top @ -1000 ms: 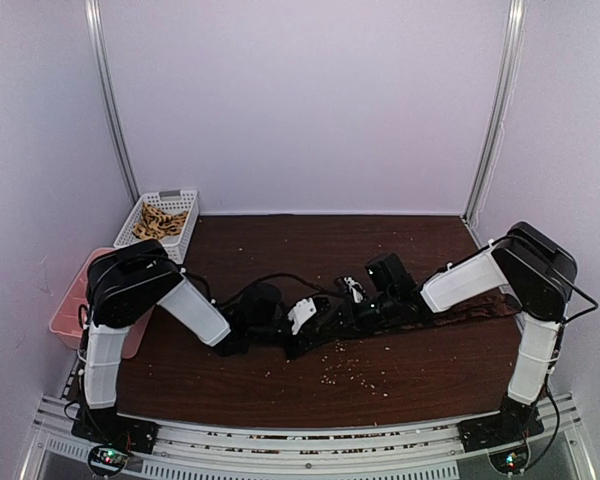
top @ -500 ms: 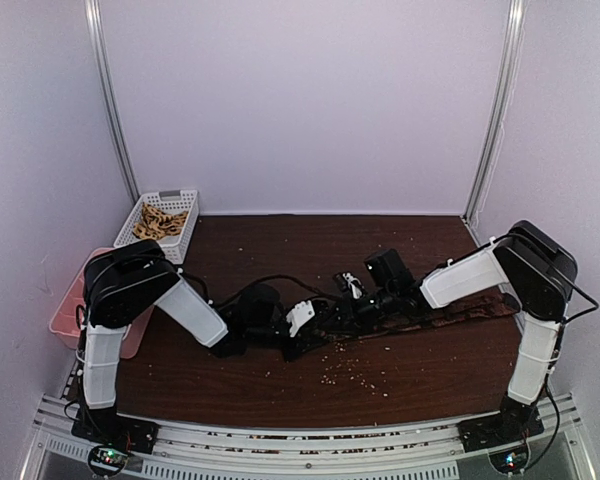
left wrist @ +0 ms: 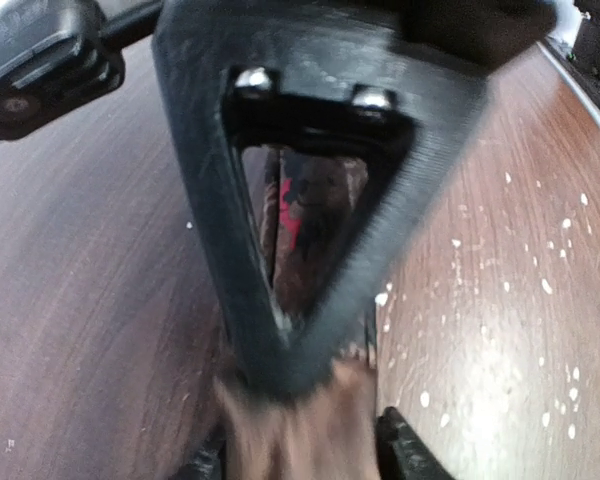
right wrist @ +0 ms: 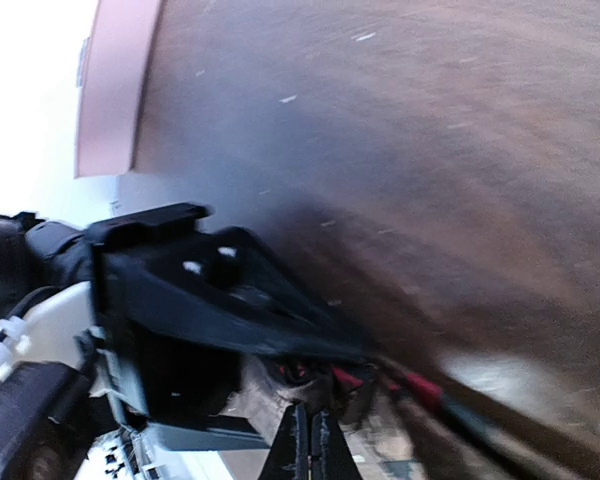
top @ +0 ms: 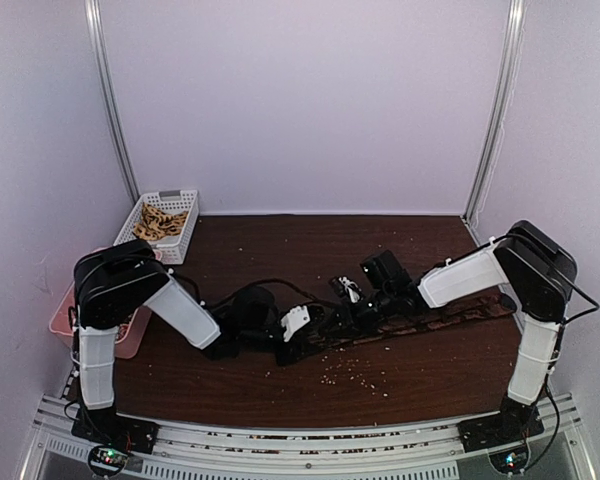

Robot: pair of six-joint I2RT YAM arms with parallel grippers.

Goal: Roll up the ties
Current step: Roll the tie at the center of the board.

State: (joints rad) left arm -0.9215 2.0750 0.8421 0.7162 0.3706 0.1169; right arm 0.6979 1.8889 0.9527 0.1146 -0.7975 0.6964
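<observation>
The tie (top: 450, 320) lies as one long strip on the desk (top: 280, 250). Its long axis runs left to right, and the right end sits a little farther from the arm bases than the left end. The two grippers meet at the left end, near the middle of the desk. All the loose length runs away from them to the right, passing under the right forearm toward that arm's base.

Your left gripper (left wrist: 300, 455) has its fingers apart with a blurred bunch of brown fabric filling the gap between them. From the wrist view you cannot tell whether the fingers are pressing on the fabric or only standing around it. Treat that hold as unproven.

Your right gripper (right wrist: 310, 445) is closed, its fingertips pressed together, right against the left gripper's frame. Red lining shows just beside the tips, but you cannot see whether any fabric is pinched between them.

So the coming move likely turns on this: the bunched end is at the left gripper, and the unrolled strip extends rightward from it along that tilted line. Rolling would have to travel to the right along the strip, not across it. The right arm is nearer the free length, so it is better placed to tend the strip.
</observation>
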